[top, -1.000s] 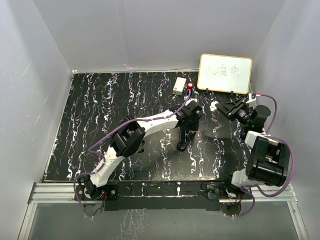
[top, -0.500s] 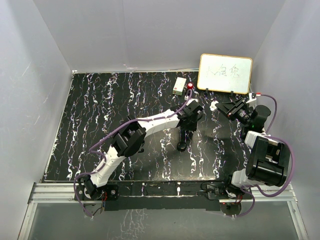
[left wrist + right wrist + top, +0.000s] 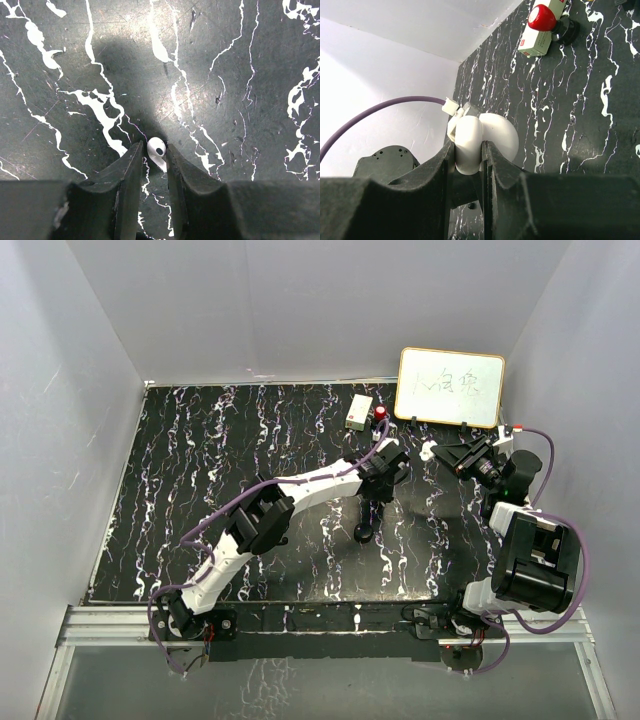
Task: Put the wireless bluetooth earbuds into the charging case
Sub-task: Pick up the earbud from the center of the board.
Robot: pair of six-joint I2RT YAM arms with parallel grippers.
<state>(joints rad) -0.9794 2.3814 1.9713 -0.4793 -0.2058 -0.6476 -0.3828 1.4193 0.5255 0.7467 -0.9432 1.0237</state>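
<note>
While the left arm has stayed almost still over the last second, left gripper pinches one white earbud over the marbled table, likely just lifted: pickup done, insertion pending. Second earbud: none visible. Right gripper clamps one white charging case.

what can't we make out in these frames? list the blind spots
- Left wrist: the small white stemmed earbud sits between the left gripper fingers. They cover its stem end, and pad contact is unclear.
- Top external: that earbud is too small to see and lies under the gripper.
- No view shows a second earbud.
- Right wrist: the white rounded charging case is clamped in the right gripper. The fingers hide its lower part, and its sockets don't show.
</note>
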